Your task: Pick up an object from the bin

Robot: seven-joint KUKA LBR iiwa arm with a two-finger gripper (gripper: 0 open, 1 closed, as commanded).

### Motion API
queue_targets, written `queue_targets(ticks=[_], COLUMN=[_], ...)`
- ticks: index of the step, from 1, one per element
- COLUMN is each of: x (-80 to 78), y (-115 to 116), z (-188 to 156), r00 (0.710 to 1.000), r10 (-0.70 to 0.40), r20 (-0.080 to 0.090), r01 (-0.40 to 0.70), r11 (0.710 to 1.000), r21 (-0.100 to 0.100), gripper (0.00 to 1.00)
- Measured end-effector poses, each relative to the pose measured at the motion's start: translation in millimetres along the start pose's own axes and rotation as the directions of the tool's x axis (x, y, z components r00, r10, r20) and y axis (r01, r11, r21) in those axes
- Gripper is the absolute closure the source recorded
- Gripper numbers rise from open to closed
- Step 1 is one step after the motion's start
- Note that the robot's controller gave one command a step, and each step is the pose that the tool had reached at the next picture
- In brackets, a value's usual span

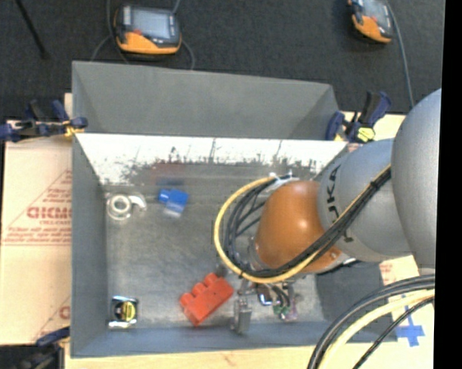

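Observation:
My gripper hangs low at the bin's front edge, right of centre, under the arm's orange cover. Just to its left, close enough that I cannot tell if they touch, lies a red-orange toy block with studs on top, set at a slant on the bin floor. A small green and white thing lies to the gripper's right, partly hidden by the arm. Nothing shows in the gripper.
A clear tape roll and a small blue piece lie at the back left. A yellow and black tape measure sits in the front left corner. The arm and its cables cover the bin's right side.

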State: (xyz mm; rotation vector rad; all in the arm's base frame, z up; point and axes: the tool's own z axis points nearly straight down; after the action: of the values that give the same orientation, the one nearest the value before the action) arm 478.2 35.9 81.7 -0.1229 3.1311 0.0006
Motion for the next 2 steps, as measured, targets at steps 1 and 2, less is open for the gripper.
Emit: queue_targets(ticks=[1,2], x=[1.1,0.0], y=[-1.1,-1.0], z=[0.2,-0.2], r00=[1.000,1.000], r10=[0.001,0.001], r20=[-0.002,0.000], r01=[-0.001,-0.001], r11=[1.000,1.000], r21=[0.000,0.000], gripper=[1.00,0.00])
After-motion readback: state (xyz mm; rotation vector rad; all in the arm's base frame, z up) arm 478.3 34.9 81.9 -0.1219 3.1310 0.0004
